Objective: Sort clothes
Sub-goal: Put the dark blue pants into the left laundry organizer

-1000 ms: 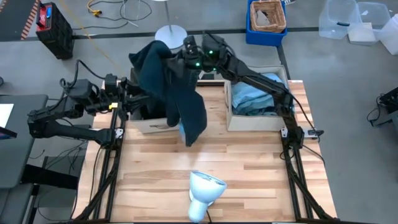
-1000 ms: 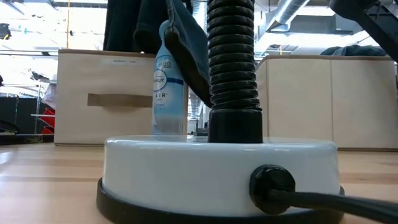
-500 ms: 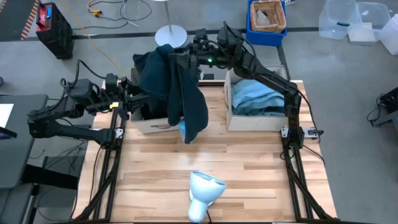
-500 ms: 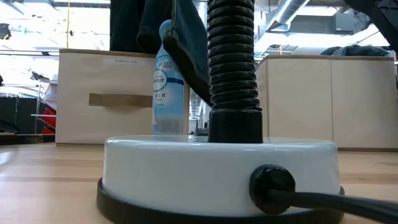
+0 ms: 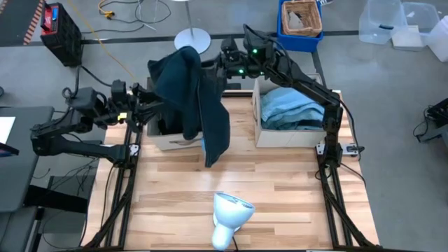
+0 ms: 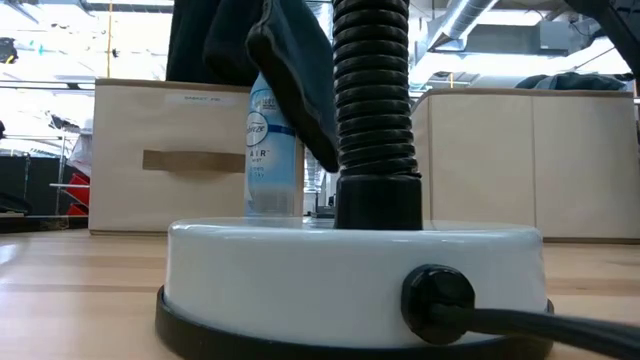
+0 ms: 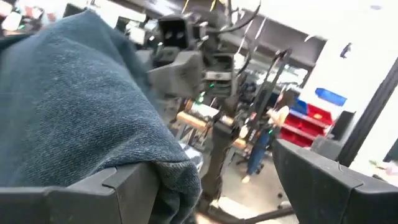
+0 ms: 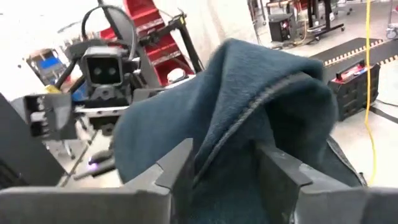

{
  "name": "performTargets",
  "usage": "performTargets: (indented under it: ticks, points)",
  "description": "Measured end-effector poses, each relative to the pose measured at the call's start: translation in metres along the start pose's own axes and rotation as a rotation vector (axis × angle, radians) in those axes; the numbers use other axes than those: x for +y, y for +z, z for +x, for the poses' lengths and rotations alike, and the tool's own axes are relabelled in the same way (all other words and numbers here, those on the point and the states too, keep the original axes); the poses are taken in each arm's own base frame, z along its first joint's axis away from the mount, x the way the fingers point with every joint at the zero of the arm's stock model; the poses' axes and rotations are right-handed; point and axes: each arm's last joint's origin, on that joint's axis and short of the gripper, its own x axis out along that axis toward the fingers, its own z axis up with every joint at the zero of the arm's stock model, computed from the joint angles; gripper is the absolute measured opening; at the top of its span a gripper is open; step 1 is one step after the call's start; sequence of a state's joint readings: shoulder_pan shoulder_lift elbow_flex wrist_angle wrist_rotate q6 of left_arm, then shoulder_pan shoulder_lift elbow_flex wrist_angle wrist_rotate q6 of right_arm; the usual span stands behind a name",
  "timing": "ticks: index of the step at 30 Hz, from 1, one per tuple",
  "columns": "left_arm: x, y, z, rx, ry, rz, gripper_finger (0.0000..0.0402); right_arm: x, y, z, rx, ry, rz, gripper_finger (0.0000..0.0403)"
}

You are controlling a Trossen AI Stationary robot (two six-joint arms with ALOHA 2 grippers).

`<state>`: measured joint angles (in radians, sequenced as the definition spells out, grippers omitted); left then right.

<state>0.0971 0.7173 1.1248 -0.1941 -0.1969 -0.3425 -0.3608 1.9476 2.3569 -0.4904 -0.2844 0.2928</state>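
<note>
A dark teal garment hangs over the left beige box. My right gripper is shut on its top, above the box's far edge. The garment's long lower end hangs down in front of the blue bottle. My left gripper is open at the garment's left side, level with it. In the left wrist view the cloth fills the space beside one finger, and the other finger stands far apart. Turquoise clothes lie in the right box. My right gripper pinches a bunched fold near the garment's top between its two fingers, coming level from the table's right. Several layers are gathered there. The garment hangs slack below the fingers, clear of the table. My left gripper's one finger has the cloth lying against its inner side; the open fingers do not pinch it.
A white lamp with a black ribbed neck stands near the table's front edge. The two beige boxes stand along the far edge. Bare wood lies between the boxes and the lamp.
My right gripper has moved a little toward the table's right, and the hanging end has stayed about where it was. My left gripper has shifted slightly toward the far edge, closer to the garment's side.
</note>
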Motion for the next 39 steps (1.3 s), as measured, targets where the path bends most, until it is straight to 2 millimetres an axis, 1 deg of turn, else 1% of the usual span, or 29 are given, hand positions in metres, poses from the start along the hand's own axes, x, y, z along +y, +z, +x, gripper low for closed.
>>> performTargets:
  ticks: [4, 7, 12, 18, 21, 24, 27, 30, 35, 39]
  points:
    - [0.005, -0.009, -0.002, 0.087, 0.084, -0.007, 0.0292, 0.004, -0.002, 0.002, 0.006, 0.01, -0.008, 0.0141]
    - [0.009, -0.015, -0.003, 0.139, 0.144, -0.029, 0.0292, 0.004, -0.003, 0.002, 0.01, 0.011, -0.005, 0.013]
    - [0.016, -0.028, -0.007, 0.234, 0.28, -0.098, 0.0292, 0.002, -0.009, 0.002, 0.07, -0.008, 0.043, 0.0136]
    - [0.023, -0.042, -0.013, 0.336, 0.415, -0.223, 0.0292, -0.006, -0.019, -0.001, 0.183, -0.062, 0.096, 0.0143]
    - [0.026, -0.048, -0.016, 0.376, 0.473, -0.307, 0.0292, -0.009, -0.025, -0.003, 0.231, -0.13, 0.108, 0.0141]
    - [0.028, -0.051, -0.019, 0.39, 0.52, -0.395, 0.0292, -0.011, -0.029, -0.004, 0.27, -0.172, 0.117, 0.014]
    - [0.028, -0.052, -0.019, 0.383, 0.546, -0.471, 0.0292, -0.011, -0.029, -0.004, 0.273, -0.174, 0.117, 0.0139]
    - [0.027, -0.051, -0.018, 0.377, 0.517, -0.507, 0.0292, -0.01, -0.029, -0.003, 0.27, -0.17, 0.114, 0.0139]
    - [0.017, -0.035, -0.014, 0.313, 0.29, -0.512, 0.0292, -0.007, -0.034, -0.004, 0.323, -0.148, 0.122, 0.0139]
    - [0.009, -0.021, -0.015, 0.236, 0.113, -0.439, 0.0292, -0.002, -0.046, -0.006, 0.436, -0.129, 0.153, 0.0139]
